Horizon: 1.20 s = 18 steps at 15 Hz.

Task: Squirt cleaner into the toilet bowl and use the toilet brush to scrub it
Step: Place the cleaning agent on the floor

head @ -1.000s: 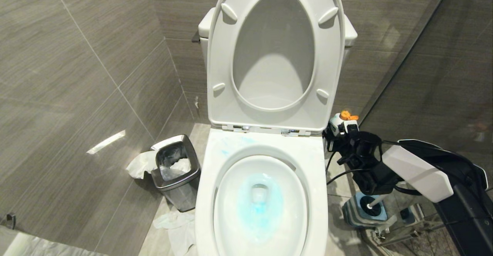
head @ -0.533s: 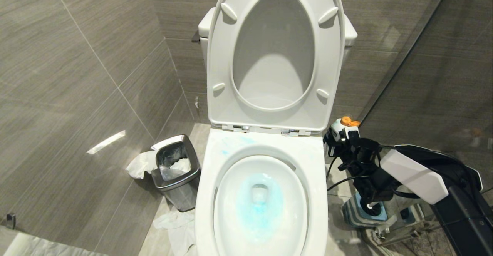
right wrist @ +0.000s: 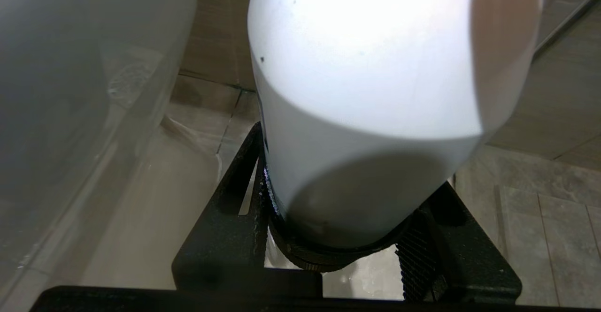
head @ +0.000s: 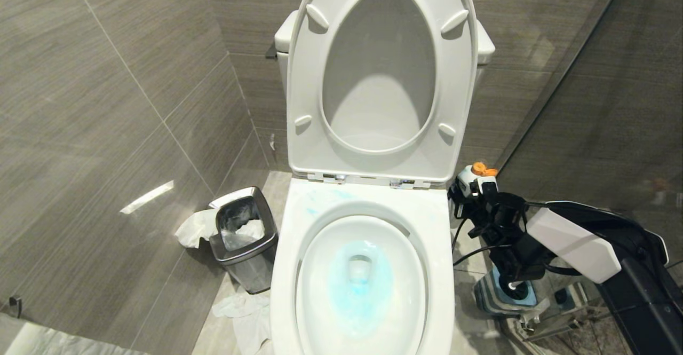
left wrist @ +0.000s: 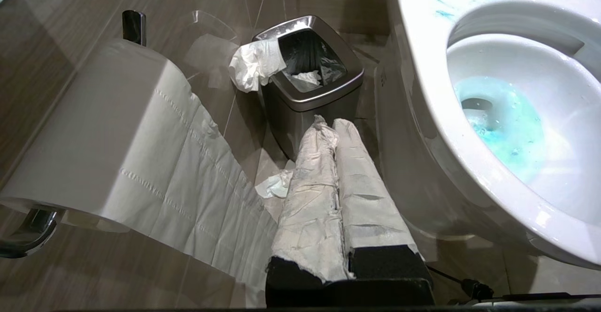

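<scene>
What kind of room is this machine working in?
A bathroom, most likely a small toilet stall. A white toilet stands with its seat raised and blue-tinted water in the bowl, a steel waste bin sits beside it, a toilet paper roll hangs nearby, and grey tiles cover the walls.

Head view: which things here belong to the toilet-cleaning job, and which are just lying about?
Job: white porcelain toilet bowl; teal-blue cleaner inside; white orange-capped plastic bottle in right pincer; white toilet brush in striped holder.
Lying about: square steel bin; crumpled white tissues; toilet paper roll.
</scene>
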Motion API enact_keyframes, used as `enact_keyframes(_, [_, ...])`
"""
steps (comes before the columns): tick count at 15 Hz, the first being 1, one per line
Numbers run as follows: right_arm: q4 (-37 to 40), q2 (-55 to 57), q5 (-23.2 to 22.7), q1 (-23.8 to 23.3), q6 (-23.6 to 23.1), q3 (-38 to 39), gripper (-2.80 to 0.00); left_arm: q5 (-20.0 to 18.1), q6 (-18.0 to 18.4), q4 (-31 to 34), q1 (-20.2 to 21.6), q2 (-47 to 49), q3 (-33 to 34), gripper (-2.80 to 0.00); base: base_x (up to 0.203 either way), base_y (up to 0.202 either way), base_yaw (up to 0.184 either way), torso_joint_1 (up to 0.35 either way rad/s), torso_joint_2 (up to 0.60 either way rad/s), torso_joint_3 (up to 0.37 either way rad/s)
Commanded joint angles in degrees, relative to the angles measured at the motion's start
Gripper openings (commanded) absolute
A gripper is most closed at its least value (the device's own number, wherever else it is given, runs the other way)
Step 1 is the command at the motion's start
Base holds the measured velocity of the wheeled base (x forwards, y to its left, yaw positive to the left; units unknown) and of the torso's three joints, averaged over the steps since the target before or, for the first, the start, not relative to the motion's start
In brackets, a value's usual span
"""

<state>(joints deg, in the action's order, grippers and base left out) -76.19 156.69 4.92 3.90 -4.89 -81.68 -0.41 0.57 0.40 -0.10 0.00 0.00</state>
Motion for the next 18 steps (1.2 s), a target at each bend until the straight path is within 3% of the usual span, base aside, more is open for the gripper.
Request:
enact_keyframes(1, [-0.45,-1.17,0.00,-0.03,-0.03,0.95,-2.80,-0.03,-0.13,0.04,0.01,0.09,0.09,-2.80,0.000,0.000,0.000,0.000,0.00,0.000])
enact_keyframes(7, [-0.45,-1.91,-0.08,0.23,-0.21,1.26,-2.80,-0.03,-0.05,0.04,0.01,0.09,0.09,-2.80,0.000,0.000,0.000,0.000,0.00,-0.013])
enact_keyframes(18, [-0.40,-1.84,0.08,0.58,-0.49,-1.71,-2.80,0.15,-0.40,-0.05,0.01,0.09,0.18,-2.80,0.000,0.000,0.000,0.002,0.00,-0.183])
